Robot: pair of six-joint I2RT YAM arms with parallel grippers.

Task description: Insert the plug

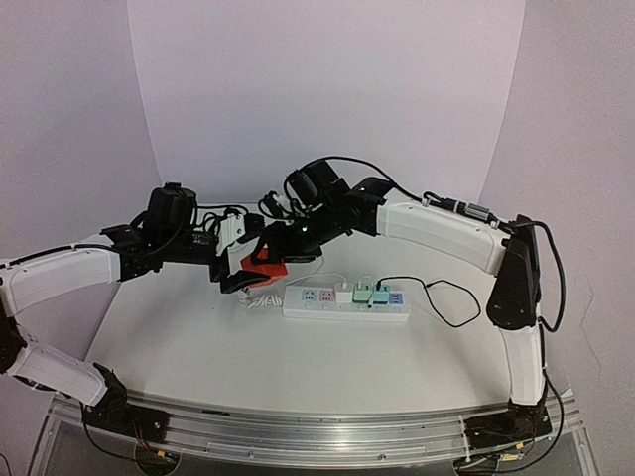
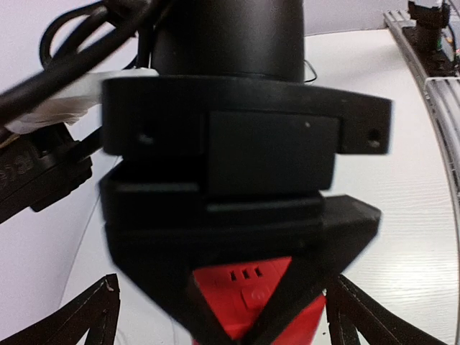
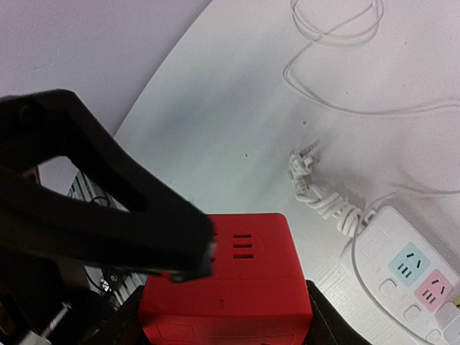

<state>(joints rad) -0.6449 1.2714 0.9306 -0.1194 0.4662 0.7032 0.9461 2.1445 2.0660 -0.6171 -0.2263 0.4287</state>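
Closest to the right wrist camera is the red plug (image 3: pixel 226 287), a boxy block with small slots on its upper face. It sits between the fingers of the right tool (image 3: pixel 224 320), which is clamped on its sides. The plug hangs in the air, not on the counter (image 1: pixel 198 347), just left of the left end of the white power strip (image 1: pixel 347 302).

The left tool (image 1: pixel 241 281) meets the plug from the other side, but its fingers (image 2: pixel 86 316) stand wide apart on both sides of it and do not grip it. I judge that only the right arm carries the plug now, so the carrying step is in hand and the insertion is not yet done.

The next move calls for the left tool to back away, then for the right arm to bring the plug over a free socket, line up its pins and press down. The pins are hidden, so I cannot tell how they point.

Both arms reach forward and inward, their wrists almost touching above the counter. Several small adapters (image 1: pixel 369 291) already fill the right half of the strip.
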